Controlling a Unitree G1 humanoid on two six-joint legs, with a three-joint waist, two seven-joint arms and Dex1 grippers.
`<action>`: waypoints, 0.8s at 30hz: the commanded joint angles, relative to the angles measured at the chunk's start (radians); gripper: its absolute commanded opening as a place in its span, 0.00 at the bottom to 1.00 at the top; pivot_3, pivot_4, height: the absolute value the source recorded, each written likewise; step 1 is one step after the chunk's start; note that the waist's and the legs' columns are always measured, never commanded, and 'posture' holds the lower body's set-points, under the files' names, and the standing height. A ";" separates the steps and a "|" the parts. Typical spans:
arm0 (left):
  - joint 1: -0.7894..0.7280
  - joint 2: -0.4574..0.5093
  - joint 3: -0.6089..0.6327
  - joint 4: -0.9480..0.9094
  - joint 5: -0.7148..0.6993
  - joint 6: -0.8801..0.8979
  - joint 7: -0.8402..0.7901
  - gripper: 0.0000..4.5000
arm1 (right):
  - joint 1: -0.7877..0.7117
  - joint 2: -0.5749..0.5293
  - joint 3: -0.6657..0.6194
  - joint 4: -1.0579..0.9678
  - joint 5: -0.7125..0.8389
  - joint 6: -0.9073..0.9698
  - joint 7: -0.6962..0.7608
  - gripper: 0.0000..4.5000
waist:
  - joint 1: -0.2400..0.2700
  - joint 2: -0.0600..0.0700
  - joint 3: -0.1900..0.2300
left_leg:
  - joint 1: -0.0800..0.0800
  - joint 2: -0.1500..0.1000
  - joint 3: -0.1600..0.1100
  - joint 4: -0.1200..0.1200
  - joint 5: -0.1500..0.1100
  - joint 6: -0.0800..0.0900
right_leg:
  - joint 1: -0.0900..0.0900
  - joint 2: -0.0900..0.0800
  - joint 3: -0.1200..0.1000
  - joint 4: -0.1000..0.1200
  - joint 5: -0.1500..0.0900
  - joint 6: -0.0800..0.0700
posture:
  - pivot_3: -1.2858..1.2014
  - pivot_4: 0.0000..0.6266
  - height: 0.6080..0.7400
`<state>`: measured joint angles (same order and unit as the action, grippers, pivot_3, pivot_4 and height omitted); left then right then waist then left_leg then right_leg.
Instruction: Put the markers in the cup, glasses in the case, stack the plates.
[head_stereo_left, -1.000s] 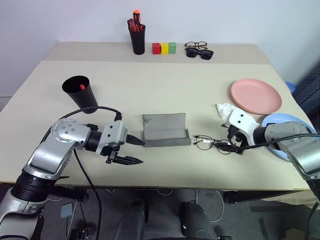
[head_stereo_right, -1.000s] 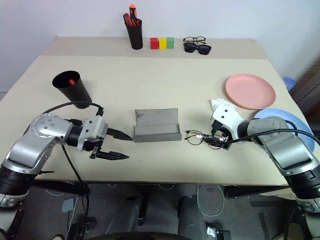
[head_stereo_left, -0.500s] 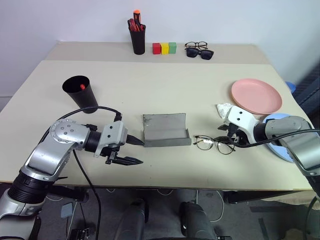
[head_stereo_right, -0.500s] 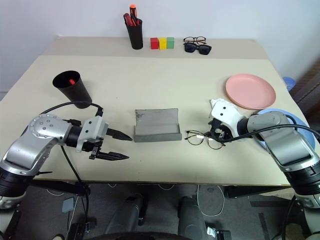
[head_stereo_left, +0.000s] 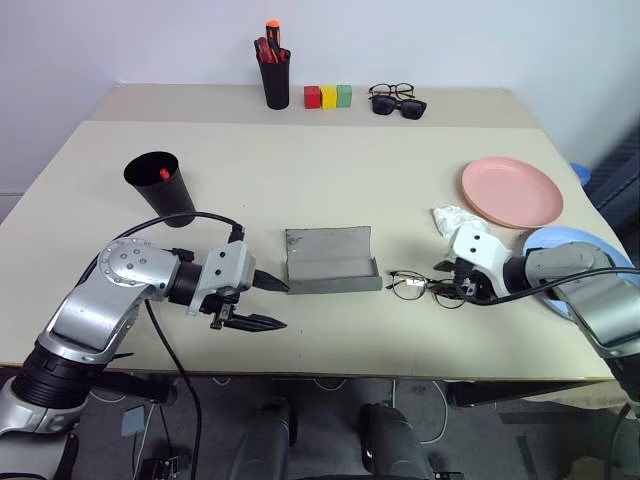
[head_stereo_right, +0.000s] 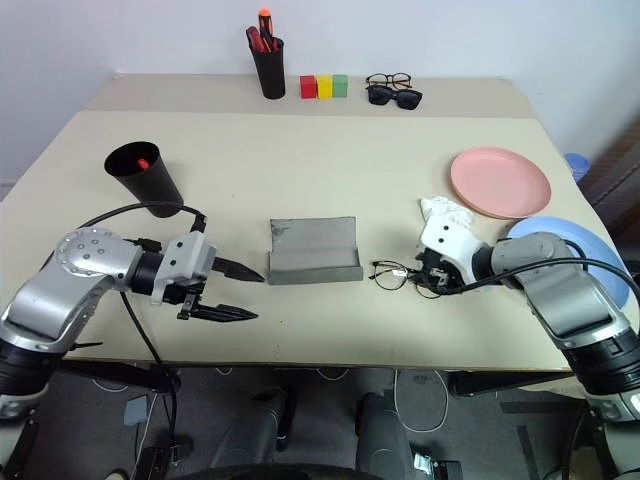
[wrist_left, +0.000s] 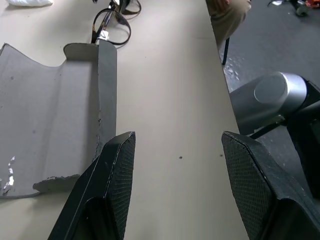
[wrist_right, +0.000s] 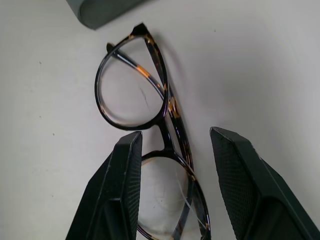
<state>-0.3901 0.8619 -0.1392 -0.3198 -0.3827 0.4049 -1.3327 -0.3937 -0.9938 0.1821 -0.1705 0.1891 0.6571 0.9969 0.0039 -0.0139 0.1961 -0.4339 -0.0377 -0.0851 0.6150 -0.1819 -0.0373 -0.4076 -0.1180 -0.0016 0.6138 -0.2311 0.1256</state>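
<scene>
My right gripper (wrist_right: 172, 165) sits low over the glasses (wrist_right: 150, 135), its two black fingers (wrist_right: 122, 190) parted with the bridge and inner lens rims between them; I see gaps on both sides, so the jaws straddle the frame without pinching it. The frame is thin, mottled dark wire with clear roundish lenses, lying flat on the smooth beige table (head_stereo_left: 330, 180). Just beyond the gripper, past the far lens, is the corner of the grey felt case (head_stereo_left: 330, 260), lying open with its flap spread flat and a shallow trough along the near side. My left gripper (head_stereo_left: 262, 303) hovers at the case's other end, fingers spread wide and holding nothing, the upper tip just beside the felt edge; the wrist view shows the textured inner pads (wrist_left: 120, 175) and bare tabletop between them. Behind my right gripper lies a crumpled white wad (head_stereo_left: 452, 217), then the smooth round salmon plate (head_stereo_left: 512, 191); the light blue plate (head_stereo_left: 580, 243) is partly under my right forearm. Well away from my left gripper stands the tapered black cup (head_stereo_left: 160, 187) with a red-capped marker (head_stereo_left: 164, 174) inside. Both grippers work near the table's front edge, with open tabletop toward the centre.
</scene>
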 joint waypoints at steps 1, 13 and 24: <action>0.010 0.021 0.033 -0.041 -0.020 0.006 0.009 0.62 | -0.009 0.006 -0.007 0.021 -0.015 -0.037 0.015 0.48 | 0.000 0.000 0.000 | 0.000 0.000 0.000 0.000 0.000 0.000 | 0.000 0.000 0.000 0.000 0.000 0.000 | 0.52 0.24 1.00; 0.025 0.042 0.045 -0.074 -0.040 0.033 0.042 0.62 | -0.028 0.030 -0.009 0.071 -0.043 -0.077 0.038 0.00 | -0.001 0.000 0.000 | 0.000 0.000 0.000 0.000 0.000 0.000 | 0.000 0.000 0.000 0.000 0.000 0.000 | 0.52 0.24 1.00; 0.013 0.024 0.026 -0.056 -0.037 0.021 0.060 0.62 | -0.055 -0.024 -0.126 -0.013 0.071 0.045 0.110 0.00 | 0.002 0.000 0.000 | 0.000 0.000 0.000 0.000 0.000 0.000 | 0.000 0.000 0.000 0.000 0.000 0.000 | 0.52 0.24 1.00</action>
<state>-0.3653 0.8901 -0.1305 -0.3636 -0.4056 0.4336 -1.2748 -0.4175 -0.9947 0.1230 -0.1340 0.2112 0.6764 1.0825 0.0057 -0.0140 0.1961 -0.4338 -0.0377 -0.0852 0.6151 -0.1819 -0.0373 -0.4075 -0.1179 -0.0016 0.6140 -0.2311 0.1256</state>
